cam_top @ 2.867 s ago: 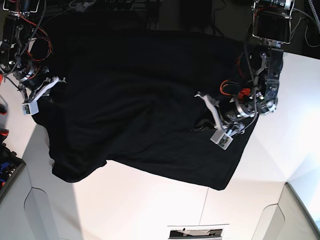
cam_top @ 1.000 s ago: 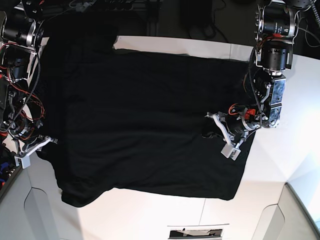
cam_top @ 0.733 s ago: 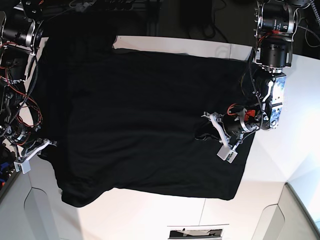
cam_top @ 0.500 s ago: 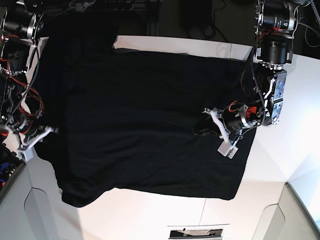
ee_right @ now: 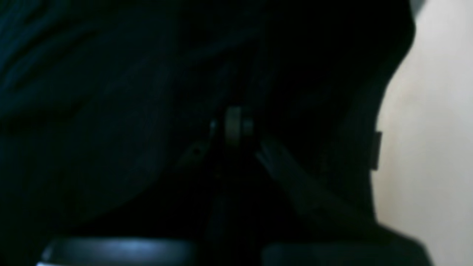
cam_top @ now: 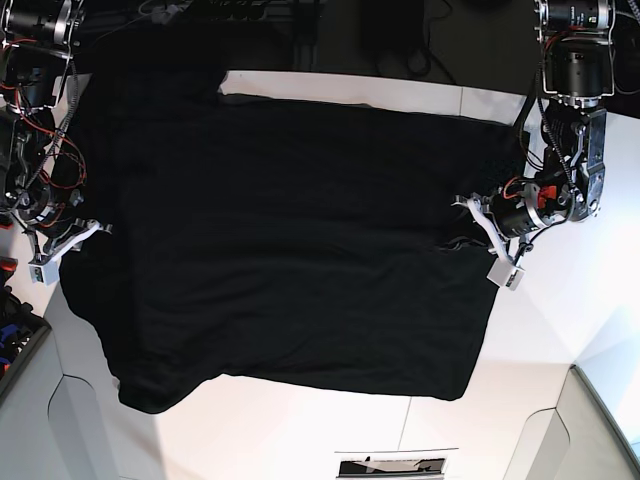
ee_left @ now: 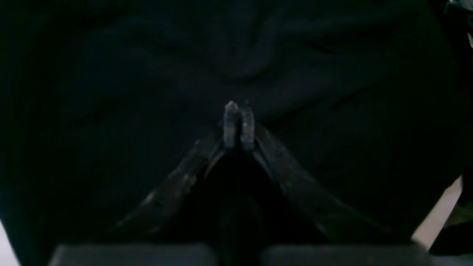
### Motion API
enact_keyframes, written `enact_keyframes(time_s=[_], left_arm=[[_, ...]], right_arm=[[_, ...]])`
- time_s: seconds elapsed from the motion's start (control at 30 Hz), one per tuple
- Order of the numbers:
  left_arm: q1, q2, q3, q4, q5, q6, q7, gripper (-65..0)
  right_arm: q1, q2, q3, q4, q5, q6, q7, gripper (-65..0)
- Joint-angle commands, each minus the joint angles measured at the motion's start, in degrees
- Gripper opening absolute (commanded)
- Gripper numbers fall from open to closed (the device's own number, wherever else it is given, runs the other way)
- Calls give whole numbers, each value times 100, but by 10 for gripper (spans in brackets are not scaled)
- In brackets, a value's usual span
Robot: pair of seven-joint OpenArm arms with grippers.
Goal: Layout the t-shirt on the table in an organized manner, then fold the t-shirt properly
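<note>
The black t-shirt (cam_top: 280, 230) lies spread over the white table (cam_top: 560, 330), with its plain side up; no print or tag shows. My left gripper (cam_top: 462, 238) is at the shirt's right edge, shut on a pucker of cloth. In the left wrist view its fingertips (ee_left: 231, 114) are pressed together, with folds of the shirt (ee_left: 147, 74) radiating from them. My right gripper (cam_top: 80, 240) is at the shirt's left edge. In the right wrist view its fingertips (ee_right: 233, 125) are closed in dark cloth (ee_right: 111, 92), beside bare table (ee_right: 425, 129).
Arm bases with red cables stand at the far left (cam_top: 30, 90) and far right (cam_top: 575, 60). Blue items (cam_top: 10, 320) sit in a bin at the left edge. A printed label (cam_top: 395, 465) lies at the table's front edge. Dark clutter is behind the table.
My left gripper has moved right with the cloth, drawing the shirt's right side out. My right gripper has moved up the left edge. The shirt lies flatter and wider.
</note>
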Motion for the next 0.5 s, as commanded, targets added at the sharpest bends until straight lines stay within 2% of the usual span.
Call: enact_keyframes(time_s=[0.0,0.27,0.47], left_arm=[[-120,-74,-28,85,-87,-73,-107,-650],[-122,-76,-28,79,170,-73,-299,-650],[-122,-74,-28,72,234,-73,-420,-650]], right_arm=[[181,96,13,-33,-212,-50,57,-650],[848,94,13,-1121,-553,-48,789,-650],[1318,98,13,-1412,-719,-48,852,-650]])
